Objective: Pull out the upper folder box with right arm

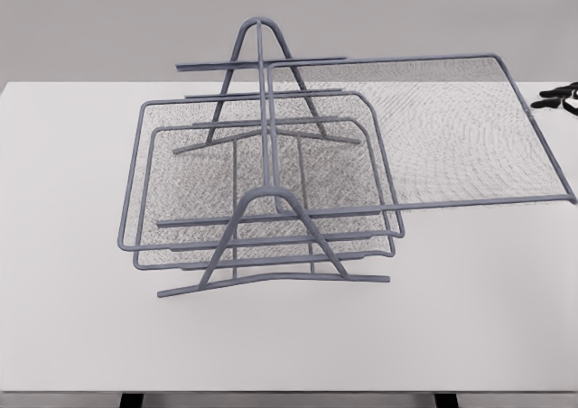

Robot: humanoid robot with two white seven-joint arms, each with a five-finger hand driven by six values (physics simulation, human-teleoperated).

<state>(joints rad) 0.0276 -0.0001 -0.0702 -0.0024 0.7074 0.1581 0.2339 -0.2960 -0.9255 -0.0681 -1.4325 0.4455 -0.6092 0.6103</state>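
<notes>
A grey wire rack with A-shaped end frames stands on the white table. Its upper mesh tray is slid far out to the right, so most of it overhangs the rack's right side. Two lower mesh trays sit inside the rack, stacked close together. Only the dark fingers of my right hand show, at the right edge of the picture. They are spread beside the upper tray's far right corner, one tip at the rim, and hold nothing. The left arm is out of sight.
The table's far edge runs behind the rack against a plain grey wall. Its front edge lies near the bottom of the picture. The rack's front foot bar stretches across the table's middle.
</notes>
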